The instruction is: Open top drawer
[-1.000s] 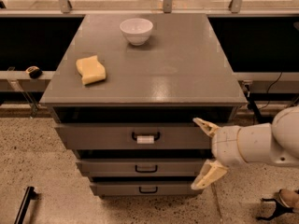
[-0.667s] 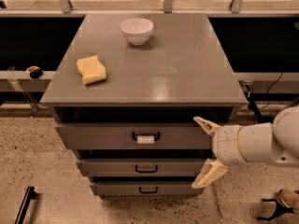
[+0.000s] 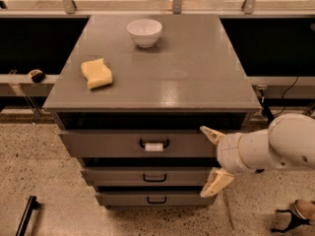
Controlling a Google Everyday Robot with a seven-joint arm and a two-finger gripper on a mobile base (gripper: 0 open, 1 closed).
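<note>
The top drawer (image 3: 108,144) is the widest and tallest of three grey drawers, just under the cabinet top. Its black bar handle with a white tag (image 3: 154,145) sits at the front's middle. The drawer front stands slightly forward of the cabinet body, with a dark gap above it. My gripper (image 3: 209,157) is open, its two cream fingers spread one above the other, in front of the drawers' right end. It is to the right of the handle and touches nothing. The white arm (image 3: 275,146) reaches in from the right.
On the grey cabinet top (image 3: 197,77) lie a yellow sponge (image 3: 96,73) at the left and a white bowl (image 3: 144,32) at the back. Two narrower drawers (image 3: 118,175) with plain handles sit below. Speckled floor surrounds the cabinet, with a black object (image 3: 27,215) at the lower left.
</note>
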